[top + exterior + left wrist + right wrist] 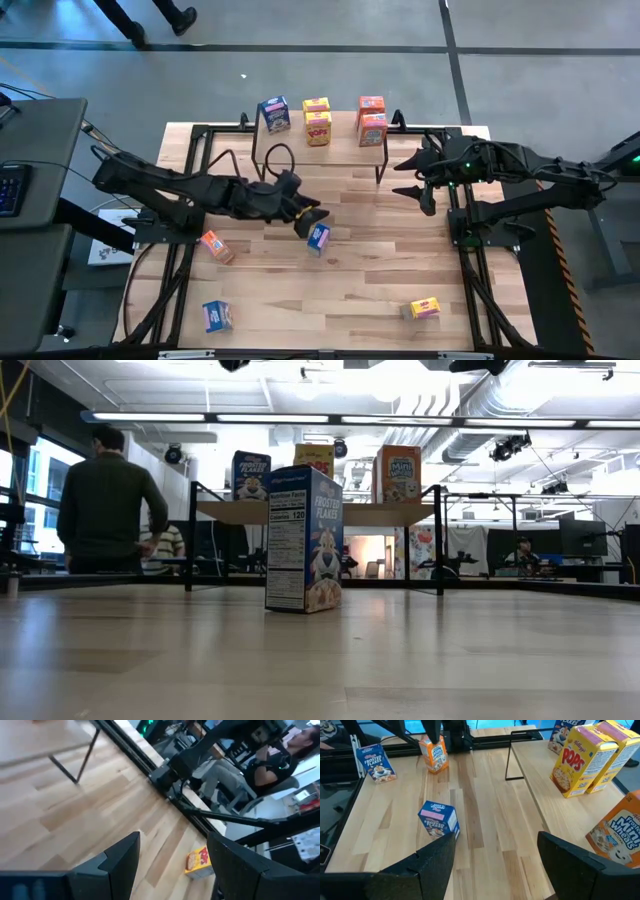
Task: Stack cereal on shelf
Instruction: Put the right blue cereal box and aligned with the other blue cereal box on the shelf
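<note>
The shelf (340, 152) stands at the table's far middle and carries a blue cereal box (274, 113), two yellow ones (317, 121) and two orange-red ones (372, 120). A second blue box (319, 238) stands upright on its bottom on the table, in front of the shelf in the low view (303, 540). My left gripper (306, 221) hangs open well above it, with nothing between its fingers (172, 845). My right gripper (402, 177) waits open near the shelf's right legs, also empty (497, 842).
Loose boxes lie on the table: an orange-red one (215, 246) at the left, a blue one (217, 316) at the near left, and a yellow one (424, 309) at the near right. A black frame runs along the table's sides. People show in the room beyond.
</note>
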Controlling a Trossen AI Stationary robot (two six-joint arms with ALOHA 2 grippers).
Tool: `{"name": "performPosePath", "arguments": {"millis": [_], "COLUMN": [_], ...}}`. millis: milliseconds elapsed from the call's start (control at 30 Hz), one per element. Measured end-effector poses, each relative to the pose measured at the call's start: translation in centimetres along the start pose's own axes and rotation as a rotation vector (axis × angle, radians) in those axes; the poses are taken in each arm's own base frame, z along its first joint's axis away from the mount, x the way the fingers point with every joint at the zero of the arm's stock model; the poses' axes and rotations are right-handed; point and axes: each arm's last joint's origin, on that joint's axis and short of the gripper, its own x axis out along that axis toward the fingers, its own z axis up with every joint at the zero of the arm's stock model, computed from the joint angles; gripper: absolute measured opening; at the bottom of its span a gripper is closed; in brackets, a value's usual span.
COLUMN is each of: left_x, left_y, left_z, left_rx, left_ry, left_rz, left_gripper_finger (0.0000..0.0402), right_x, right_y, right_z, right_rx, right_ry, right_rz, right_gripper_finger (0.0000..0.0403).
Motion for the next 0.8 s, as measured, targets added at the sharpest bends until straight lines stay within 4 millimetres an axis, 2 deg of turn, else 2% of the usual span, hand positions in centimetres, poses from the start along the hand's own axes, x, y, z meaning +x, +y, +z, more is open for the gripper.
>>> {"name": "performPosePath", "arguments": {"millis": [167, 367, 800], "left_x": [-1.2, -1.5, 4.5], "left_y": [-1.2, -1.0, -0.5], "left_z": [1.1, 0.6, -4.4], "left_rx": [0.053, 0.077, 0.174], "left_ry": [-0.060, -0.069, -0.017], "left_rz": [0.035, 0.135, 0.307], "left_gripper_finger": [0.0223, 0.0223, 0.0223], "right_x": [0.0, 0.0, 0.0], "right_y": [0.0, 0.0, 0.0], "right_z": [0.0, 0.0, 0.0], "right_rx": [0.000, 0.000, 0.026], "right_ry": [0.001, 0.002, 0.003], "right_rz": [0.000, 0.000, -0.001], "right_gripper_finger": [0.0275, 0.0275, 0.0275]}}
